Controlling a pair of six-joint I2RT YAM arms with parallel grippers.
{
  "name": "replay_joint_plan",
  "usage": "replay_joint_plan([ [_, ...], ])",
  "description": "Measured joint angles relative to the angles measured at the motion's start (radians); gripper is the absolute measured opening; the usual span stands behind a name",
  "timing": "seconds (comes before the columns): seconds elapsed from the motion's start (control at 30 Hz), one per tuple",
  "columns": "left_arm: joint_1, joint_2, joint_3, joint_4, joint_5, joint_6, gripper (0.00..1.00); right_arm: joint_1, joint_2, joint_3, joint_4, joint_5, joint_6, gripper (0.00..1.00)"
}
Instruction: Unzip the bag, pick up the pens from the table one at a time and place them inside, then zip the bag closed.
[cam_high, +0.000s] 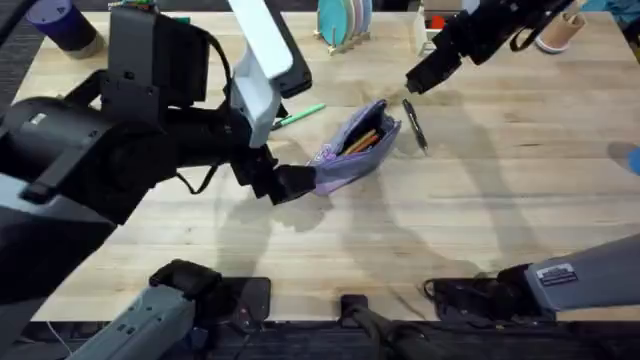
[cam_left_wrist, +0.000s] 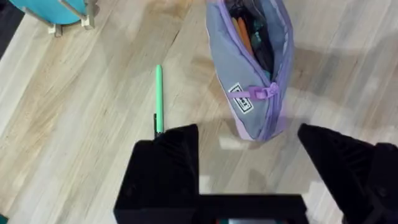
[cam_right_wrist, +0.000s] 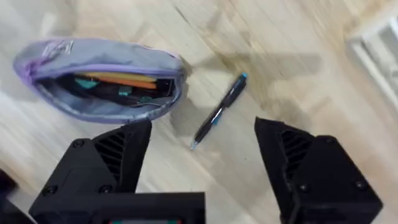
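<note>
One bag (cam_high: 357, 148) lies near the middle of the table (cam_high: 480, 230), its zipper open and its mouth gaping, with orange and dark items already visible inside. Two pens remain outside it: the black pen (cam_high: 414, 125) lies just beside the bag on the side facing the right gripper (cam_high: 418, 77), and the green pen (cam_high: 297, 116) lies near the opposite side of the bag. The right gripper hangs above the black pen with fingers spread wide and nothing held. The left gripper (cam_high: 285, 184) hovers near the bag's closed end, fingers also spread wide, the bag below and ahead of them, not between them. Risks, as judged: the soft bag may slide or fold if the left gripper does not pin it; the slim black pen may roll or skid out of a closing grasp; the mouth may sag shut and deflect a pen during insertion. Count: one bag, two pens, two grippers.
</note>
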Motion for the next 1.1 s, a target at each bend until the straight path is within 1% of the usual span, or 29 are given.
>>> replay_joint_plan([
  [0.03,0.0,0.0,0.0,0.0,0.0,0.0,0.993,0.001,0.0,0.0,0.0,0.0,0.036,0.997],
  [0.17,0.0,0.0,0.0,0.0,0.0,0.0,0.994,0.003,0.0,0.0,-0.006,-0.001,0.055,0.995],
  [0.23,0.0,0.0,0.0,0.0,0.0,0.0,0.994,0.003,0.0,0.0,-0.033,-0.001,0.099,0.996],
  [0.33,0.0,0.0,0.0,0.0,0.0,0.0,0.994,0.003,0.0,0.0,-0.015,0.002,0.114,0.997],
  [0.57,0.0,0.0,0.0,0.0,0.0,0.0,0.994,0.003,0.009,0.0,0.007,0.1,0.183,0.997],
  [0.77,0.0,0.0,0.0,0.0,0.0,0.0,0.994,0.003,0.077,-0.002,0.025,0.185,0.272,0.997],
  [0.9,0.0,0.0,0.0,0.0,0.0,0.0,0.994,0.005,0.122,-0.004,0.054,0.204,0.322,0.997],
  [1.1,0.0,0.0,0.0,0.0,0.0,0.0,0.994,0.021,0.164,-0.005,0.069,0.216,0.355,0.996],
])
